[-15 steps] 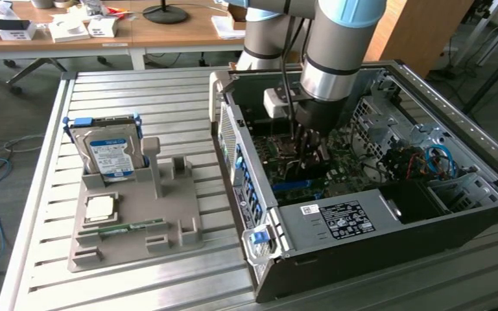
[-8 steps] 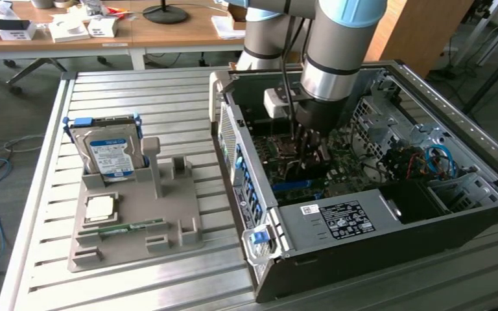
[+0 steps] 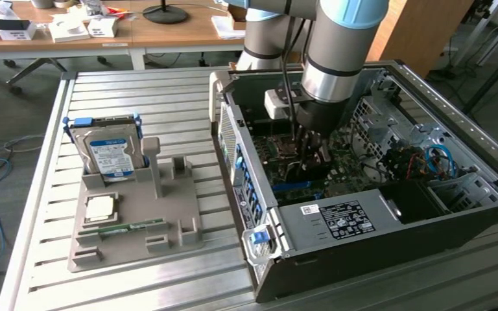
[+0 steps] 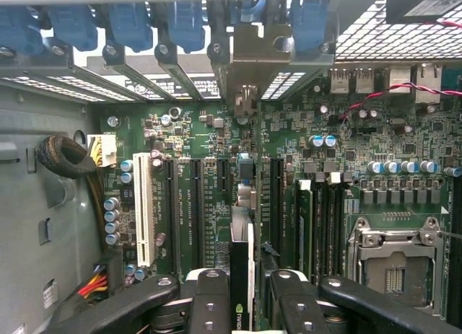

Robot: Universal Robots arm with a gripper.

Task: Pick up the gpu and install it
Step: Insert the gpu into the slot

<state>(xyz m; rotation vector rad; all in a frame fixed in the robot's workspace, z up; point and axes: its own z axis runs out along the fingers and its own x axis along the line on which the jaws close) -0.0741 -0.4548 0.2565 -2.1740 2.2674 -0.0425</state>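
Currently the gripper (image 3: 308, 155) is deep inside the open computer case (image 3: 336, 220), which lies on its side on the metal table (image 3: 145, 97). In the wrist view the two black fingers (image 4: 209, 305) are pressed from both sides on the gpu (image 4: 239, 269), so the gripper is clamped on it. The card is seen edge-on, standing upright over the green motherboard (image 4: 195, 182), in line with the dark expansion slots and beside the white slot (image 4: 143, 208). Its pale metal bracket (image 4: 245, 67) reaches the back wall of the case, under the row of blue latches (image 4: 130, 24). I cannot tell if the card's lower edge is already seated in a slot. On the exterior view's left, well apart from the case, a grey holder (image 3: 137, 220) carries a hard drive (image 3: 111, 152) standing upright and a RAM stick (image 3: 132, 228) standing on its long edge.
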